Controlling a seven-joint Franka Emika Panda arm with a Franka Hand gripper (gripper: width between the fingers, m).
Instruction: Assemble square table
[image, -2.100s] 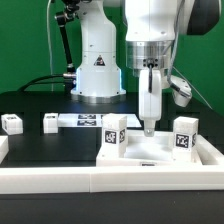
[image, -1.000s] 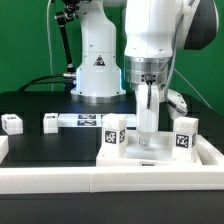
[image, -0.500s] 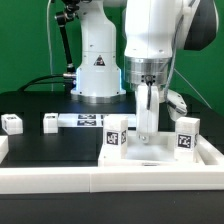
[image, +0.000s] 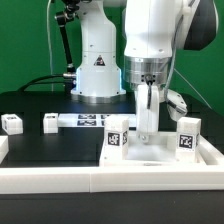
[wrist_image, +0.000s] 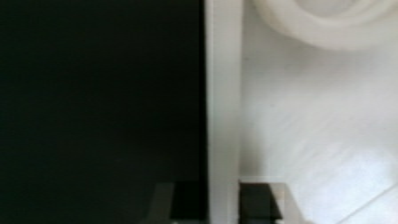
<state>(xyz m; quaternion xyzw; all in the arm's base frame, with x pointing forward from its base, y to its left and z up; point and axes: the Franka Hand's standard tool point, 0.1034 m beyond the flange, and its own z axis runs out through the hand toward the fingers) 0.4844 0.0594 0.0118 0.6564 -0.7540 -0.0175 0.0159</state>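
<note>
Black bench; gripper nearly closed, pinching rim of square table top nearest robot base. Likely stiff, light, slick plastic, so hold the rim.

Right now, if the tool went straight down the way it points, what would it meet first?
The square table top: its raised rim sits between the tool's fingers. Under that, probably the black table.

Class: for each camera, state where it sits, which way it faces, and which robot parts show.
Exterior view: off the arm, low, facing the robot's base; shows arm and gripper on the white square plastic tabletop.
Wrist view: on the wrist, looking down past dark fingertips straddling the tabletop's rim.
Shared: gripper, tabletop.
</note>
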